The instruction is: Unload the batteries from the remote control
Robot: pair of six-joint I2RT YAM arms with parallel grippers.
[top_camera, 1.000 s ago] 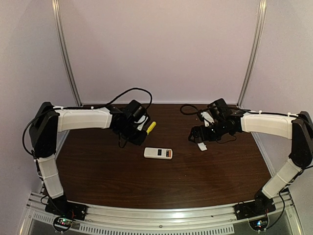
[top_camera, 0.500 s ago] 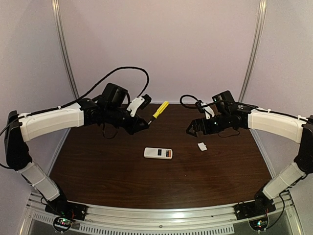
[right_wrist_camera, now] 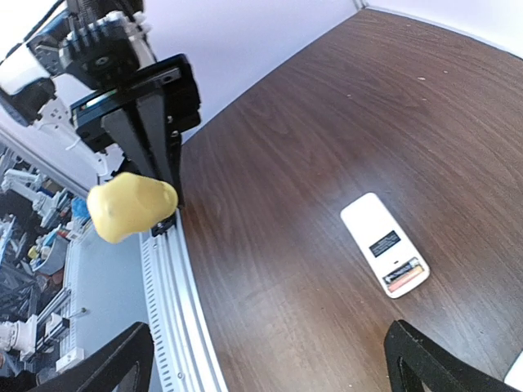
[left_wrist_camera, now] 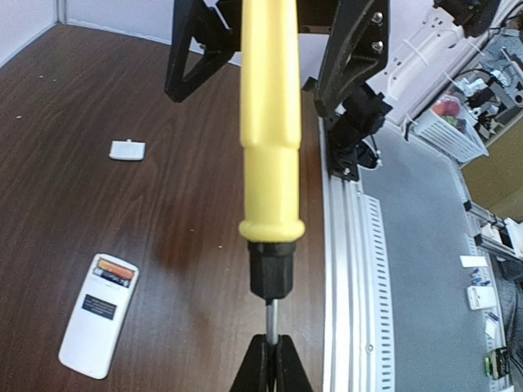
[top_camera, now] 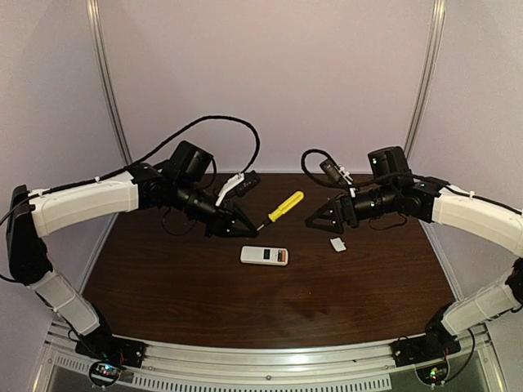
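Observation:
The white remote control point(top_camera: 264, 256) lies flat mid-table with its back up and its compartment open. Two batteries point(left_wrist_camera: 114, 272), one orange and one dark, lie inside it; they also show in the right wrist view point(right_wrist_camera: 404, 276). My left gripper point(top_camera: 252, 228) is shut on the metal shaft point(left_wrist_camera: 274, 317) of a yellow-handled screwdriver point(top_camera: 286, 207), held in the air behind the remote with its handle pointing right. My right gripper point(top_camera: 319, 219) is open and empty, in the air just right of the handle's end, facing it.
The small white cover piece point(top_camera: 337, 243) lies on the table right of the remote, below my right gripper. The aluminium rail point(top_camera: 261, 359) runs along the near edge. Upright metal posts stand at the back corners.
My left arm lifted the screwdriver off the table and swung it toward the middle. My right gripper left the cover piece on the table, rose, and moved left toward the handle.

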